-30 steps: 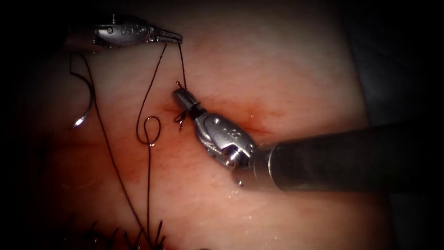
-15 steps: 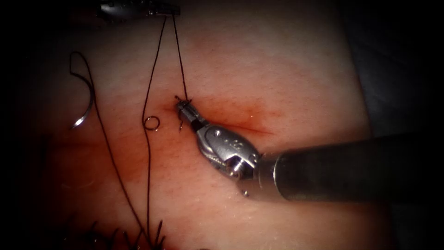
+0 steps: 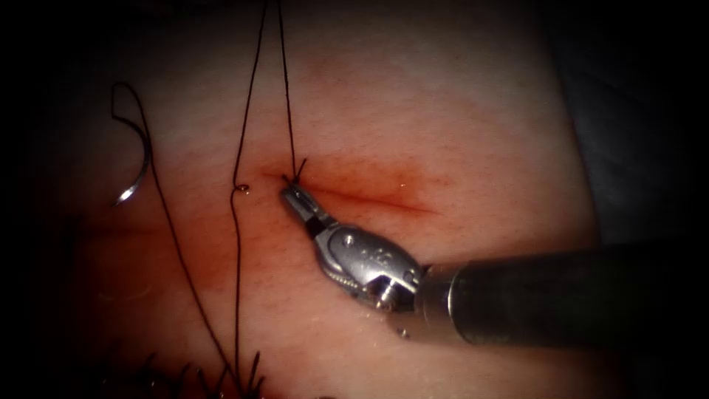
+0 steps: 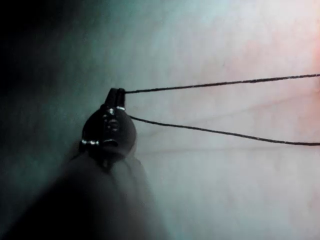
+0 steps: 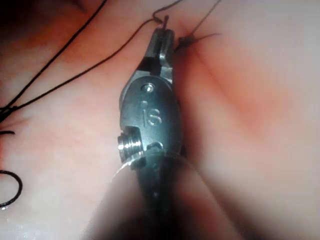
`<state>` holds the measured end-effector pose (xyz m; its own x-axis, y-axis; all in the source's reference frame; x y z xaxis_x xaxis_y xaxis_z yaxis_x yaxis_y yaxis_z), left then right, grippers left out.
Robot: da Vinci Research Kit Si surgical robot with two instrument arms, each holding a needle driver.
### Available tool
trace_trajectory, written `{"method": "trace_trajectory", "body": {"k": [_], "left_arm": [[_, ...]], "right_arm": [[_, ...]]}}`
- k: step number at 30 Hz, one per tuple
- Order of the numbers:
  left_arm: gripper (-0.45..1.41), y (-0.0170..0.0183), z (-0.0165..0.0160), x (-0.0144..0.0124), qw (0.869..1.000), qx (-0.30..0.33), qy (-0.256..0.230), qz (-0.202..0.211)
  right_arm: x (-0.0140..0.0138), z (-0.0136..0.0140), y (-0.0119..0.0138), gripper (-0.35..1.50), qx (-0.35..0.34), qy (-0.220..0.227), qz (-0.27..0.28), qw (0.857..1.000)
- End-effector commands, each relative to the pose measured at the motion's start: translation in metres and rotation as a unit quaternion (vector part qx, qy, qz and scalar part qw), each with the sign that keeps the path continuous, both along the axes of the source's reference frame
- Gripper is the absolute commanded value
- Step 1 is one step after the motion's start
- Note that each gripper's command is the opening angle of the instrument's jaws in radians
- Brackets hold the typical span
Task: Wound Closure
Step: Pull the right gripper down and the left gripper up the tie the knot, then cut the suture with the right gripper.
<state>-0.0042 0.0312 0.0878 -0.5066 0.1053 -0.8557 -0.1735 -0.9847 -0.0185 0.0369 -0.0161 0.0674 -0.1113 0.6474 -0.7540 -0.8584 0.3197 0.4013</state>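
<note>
My right tool lies just below the cut, its jaws shut on the short thread tail beside the knot at the cut's left end. The same jaws meet the tail next to the knot in the right wrist view. My left tool is shut on the thread, and two taut strands leave it. Those strands climb from the knot and from a tiny loop left of it to the picture's top edge. The curved needle lies free on the tissue, far left of the cut, held by neither tool.
A tiny thread loop sits left of the knot, and a long strand runs down to several cut thread ends at the lower edge. Red fluid stains the tissue around the cut. The tissue's right edge meets dark ground.
The left tool rose out of the endoscope view, pulling the strands taut. The wraps slid off the right jaws onto the knot, and the loose loop shrank. The right tool shifted slightly down and right.
</note>
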Motion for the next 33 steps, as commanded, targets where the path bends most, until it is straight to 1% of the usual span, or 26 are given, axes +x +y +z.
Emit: {"method": "trace_trajectory", "body": {"k": [1, 7, 9, 10, 11, 15, 20, 27, 30, 31, 32, 33], "left_arm": [[-0.45, 0.0010, 0.0009, -0.0006, 1.000, -0.008, 0.000, -0.007], [-0.45, 0.0020, 0.0020, -0.0008, 1.000, -0.023, 0.006, -0.019], [-0.45, 0.0024, 0.0025, -0.0007, 0.999, -0.024, 0.008, -0.023], [-0.45, 0.0024, 0.0025, -0.0007, 0.999, -0.024, 0.008, -0.023], [-0.45, 0.0028, 0.0030, -0.0004, 0.999, -0.025, 0.010, -0.027], [-0.45, 0.0031, 0.0035, 0.0000, 0.999, -0.026, 0.014, -0.030], [-0.45, 0.0029, 0.0038, 0.0000, 0.999, -0.028, 0.017, -0.030], [-0.45, 0.0030, 0.0037, 0.0004, 0.999, -0.026, 0.019, -0.030], [-0.45, 0.0024, 0.0033, 0.0008, 0.999, -0.026, 0.016, -0.028], [-0.45, 0.0022, 0.0031, 0.0009, 0.999, -0.028, 0.016, -0.025], [-0.45, 0.0019, 0.0029, 0.0010, 0.999, -0.023, 0.014, -0.027], [-0.45, 0.0014, 0.0025, 0.0012, 0.999, -0.020, 0.014, -0.027]], "right_arm": [[0.0006, 0.0008, -0.0006, -0.35, -0.008, -0.006, -0.009, 1.000], [0.0008, 0.0015, -0.0017, -0.35, -0.012, -0.011, -0.020, 1.000], [0.0010, 0.0017, -0.0026, -0.35, -0.007, -0.014, -0.036, 0.999], [0.0010, 0.0017, -0.0026, -0.35, -0.007, -0.014, -0.036, 0.999], [0.0014, 0.0019, -0.0038, -0.35, -0.005, -0.008, -0.054, 0.998], [0.0018, 0.0019, -0.0053, -0.35, 0.001, -0.016, -0.073, 0.997], [0.0018, 0.0016, -0.0055, -0.35, -0.003, -0.021, -0.079, 0.997], [0.0019, 0.0014, -0.0056, -0.35, -0.001, -0.015, -0.089, 0.996], [0.0020, 0.0012, -0.0051, -0.35, -0.002, 0.011, -0.117, 0.993], [0.0020, 0.0011, -0.0049, -0.35, -0.023, -0.002, -0.142, 0.990], [0.0021, 0.0011, -0.0047, 0.07, -0.045, -0.019, -0.164, 0.985], [0.0022, 0.0010, -0.0046, 0.57, -0.055, -0.027, -0.182, 0.981]]}}
